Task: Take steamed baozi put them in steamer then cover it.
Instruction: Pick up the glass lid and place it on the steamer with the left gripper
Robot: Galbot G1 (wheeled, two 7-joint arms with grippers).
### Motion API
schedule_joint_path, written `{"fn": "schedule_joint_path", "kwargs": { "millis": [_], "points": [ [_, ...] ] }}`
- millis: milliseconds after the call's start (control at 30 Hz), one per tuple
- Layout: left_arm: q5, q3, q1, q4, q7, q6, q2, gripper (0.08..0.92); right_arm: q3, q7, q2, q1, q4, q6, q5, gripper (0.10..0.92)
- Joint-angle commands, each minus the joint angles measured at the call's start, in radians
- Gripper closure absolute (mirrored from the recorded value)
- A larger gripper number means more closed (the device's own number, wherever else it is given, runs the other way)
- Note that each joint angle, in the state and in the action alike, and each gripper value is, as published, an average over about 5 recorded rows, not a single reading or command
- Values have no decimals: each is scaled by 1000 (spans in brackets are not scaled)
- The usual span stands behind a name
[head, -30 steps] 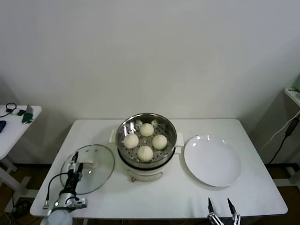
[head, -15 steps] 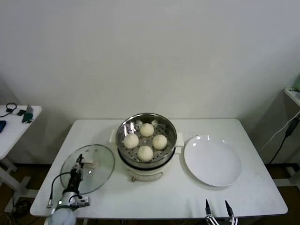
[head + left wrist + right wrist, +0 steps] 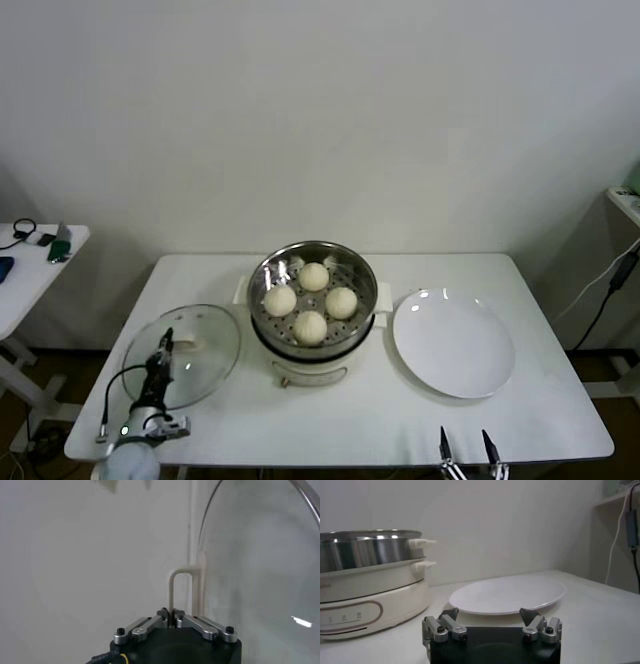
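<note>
With L gripper [image 3: 166, 343] clamped on the bar handle [image 3: 181, 587] of the glass lid [image 3: 182, 356], left of the steamer [image 3: 313, 300], I'd lift level, centre over baozi [image 3: 311, 325]; R gripper [image 3: 463, 448] parked wide.

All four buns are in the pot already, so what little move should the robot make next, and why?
Probably lift the cover off the table. The left gripper is shut on its handle, four baozi sit in the open steamer, and the right gripper waits open at the table's near edge.
</note>
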Motion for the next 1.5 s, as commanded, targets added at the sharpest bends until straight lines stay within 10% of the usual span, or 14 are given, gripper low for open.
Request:
{"fn": "schedule_joint_path", "kwargs": {
  "millis": [33, 333, 500, 933, 1200, 1500],
  "points": [
    [-271, -3, 52, -359, 168, 191, 169, 860, 5, 23, 1, -3, 4, -6, -40, 203],
    [-415, 0, 8, -619, 376, 448, 456, 860, 14, 56, -3, -7, 17, -6, -93, 203],
    [-417, 156, -85, -716, 455, 618, 473, 860, 14, 68, -2, -6, 20, -3, -104, 203],
    [65, 667, -373, -635, 635, 759, 109, 860, 5, 57, 0, 15, 18, 4, -121, 203],
    [310, 761, -356, -511, 646, 710, -176, 860, 5, 60, 2, 35, 10, 1, -129, 203],
    [354, 768, -335, -378, 581, 695, -309, 860, 5, 62, -2, 41, -7, 9, -122, 203]
  ]
}}
